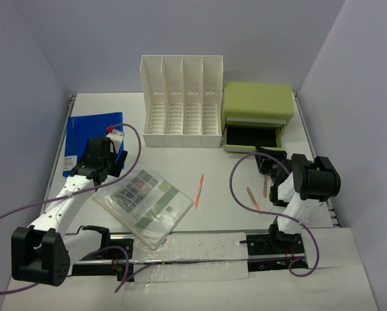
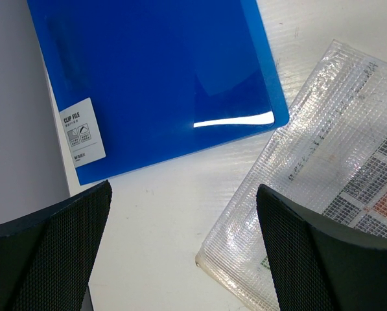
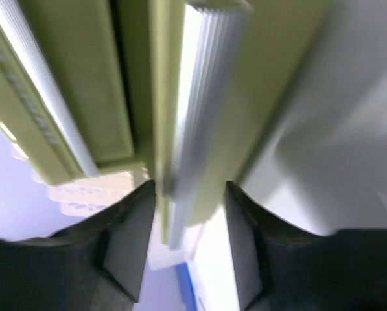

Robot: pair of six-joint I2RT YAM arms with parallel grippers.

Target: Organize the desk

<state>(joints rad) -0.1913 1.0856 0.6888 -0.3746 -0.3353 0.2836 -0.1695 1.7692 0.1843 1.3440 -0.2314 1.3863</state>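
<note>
The white desk (image 1: pixel 232 168) holds a blue clip file (image 1: pixel 93 133) at the left and a clear mesh pouch (image 1: pixel 144 201) of papers near the front. My left gripper (image 1: pixel 111 167) hovers open over bare desk, between the blue clip file (image 2: pixel 161 78) and the corner of the pouch (image 2: pixel 336 142). Nothing sits between its fingers (image 2: pixel 183 253). My right gripper (image 1: pixel 266 162) is at the front of the green drawer box (image 1: pixel 258 107), whose lower drawer (image 1: pixel 251 136) is pulled out. Its jaws (image 3: pixel 190 240) stand apart around the silver drawer handle (image 3: pixel 203 97), with gaps on both sides.
A white slotted file rack (image 1: pixel 182 103) stands at the back centre beside the green box. An orange pen (image 1: pixel 199 190) lies mid-desk. Two pinkish pens (image 1: pixel 253 196) lie near the right arm. Metal rails run along the desk's side edges.
</note>
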